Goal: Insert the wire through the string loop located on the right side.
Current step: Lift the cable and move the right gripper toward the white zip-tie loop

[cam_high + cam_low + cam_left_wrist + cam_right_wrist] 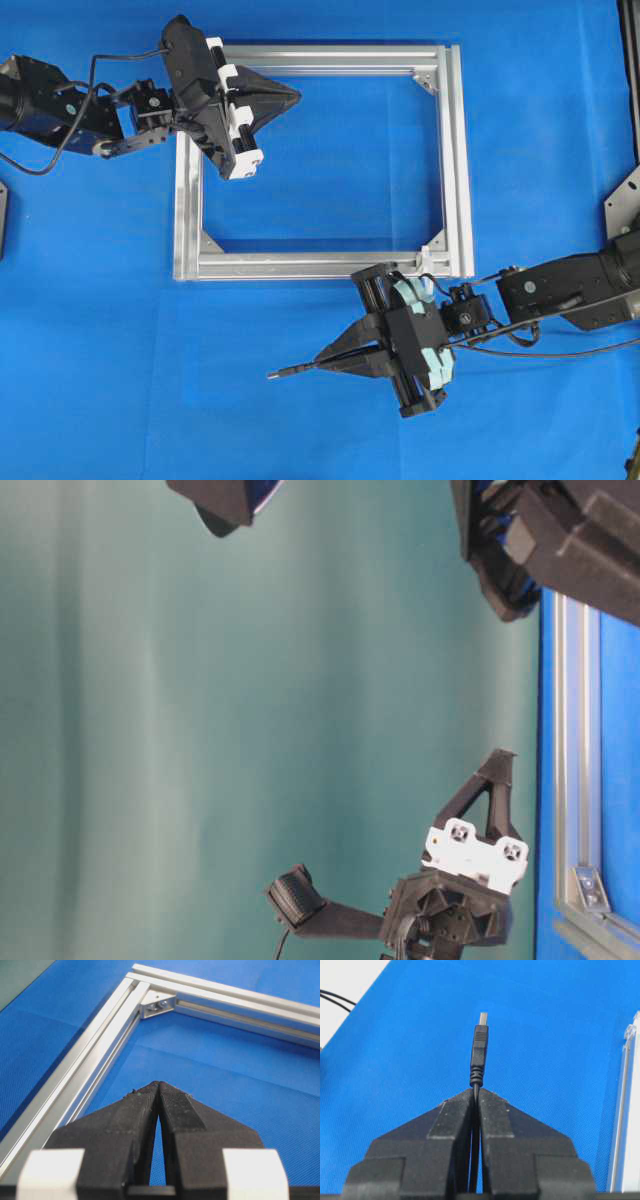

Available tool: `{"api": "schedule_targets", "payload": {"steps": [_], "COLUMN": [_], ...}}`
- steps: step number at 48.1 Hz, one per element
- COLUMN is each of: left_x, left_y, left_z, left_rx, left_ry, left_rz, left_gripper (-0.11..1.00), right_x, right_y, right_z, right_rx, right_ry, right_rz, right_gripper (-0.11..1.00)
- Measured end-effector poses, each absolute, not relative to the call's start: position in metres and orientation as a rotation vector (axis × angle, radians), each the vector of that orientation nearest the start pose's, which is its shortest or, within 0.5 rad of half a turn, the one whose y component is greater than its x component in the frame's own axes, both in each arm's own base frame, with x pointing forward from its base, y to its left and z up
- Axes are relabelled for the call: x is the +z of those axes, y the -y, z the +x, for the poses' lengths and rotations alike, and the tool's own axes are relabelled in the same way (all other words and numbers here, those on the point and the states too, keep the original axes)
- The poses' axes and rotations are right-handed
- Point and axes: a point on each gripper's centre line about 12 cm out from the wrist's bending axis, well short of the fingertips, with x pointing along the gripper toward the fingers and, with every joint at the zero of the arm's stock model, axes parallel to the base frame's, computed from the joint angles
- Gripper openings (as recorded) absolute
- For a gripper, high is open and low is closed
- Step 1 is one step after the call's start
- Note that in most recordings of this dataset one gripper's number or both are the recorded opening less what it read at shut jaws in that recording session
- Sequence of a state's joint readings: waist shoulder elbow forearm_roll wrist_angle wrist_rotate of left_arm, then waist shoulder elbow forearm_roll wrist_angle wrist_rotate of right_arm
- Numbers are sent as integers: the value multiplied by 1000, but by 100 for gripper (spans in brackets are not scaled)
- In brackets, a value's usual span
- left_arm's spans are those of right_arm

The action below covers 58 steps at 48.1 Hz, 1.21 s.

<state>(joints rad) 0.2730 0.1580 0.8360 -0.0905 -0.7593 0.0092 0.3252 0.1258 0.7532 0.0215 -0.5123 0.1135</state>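
While the left tool (292, 97) rests closed and empty over the frame (455, 150), the right tool (322, 362) clamps the wire (479, 1055), plug forward, below the loop (424, 262).

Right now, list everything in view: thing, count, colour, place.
frame: one, silver aluminium, flat on the cloth, centre.
corner brackets: silver, inside the frame's corners; three show plainly.
string loop: one, whitish, at the frame's lower right corner in the overhead view.
wire: one, thin, black, plug tip sticking out past the right gripper.
cloth: one, blue, covering the table.
left gripper: one, black, shut on nothing, over the frame's upper left corner.
right gripper: one, black, shut on the wire, just outside the frame.
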Motion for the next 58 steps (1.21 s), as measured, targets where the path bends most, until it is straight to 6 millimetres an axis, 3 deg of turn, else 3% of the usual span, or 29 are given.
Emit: {"api": "schedule_targets", "payload": {"steps": [38, 47, 58], "left_x": [135, 137, 140], "left_y": [-111, -111, -111], "left_z": [368, 368, 368], "left_rx": [339, 340, 339], "left_ry": [-226, -222, -213], "left_rz": [-80, -80, -78], "left_gripper": [0, 0, 0], "right_x": [141, 136, 129], "right_y": [-125, -122, -113], "right_z": [376, 358, 316], "right_rx": [286, 287, 284], "right_ry": [-390, -421, -472], "right_rz": [67, 73, 78], "right_gripper": [-4, -4, -4]}}
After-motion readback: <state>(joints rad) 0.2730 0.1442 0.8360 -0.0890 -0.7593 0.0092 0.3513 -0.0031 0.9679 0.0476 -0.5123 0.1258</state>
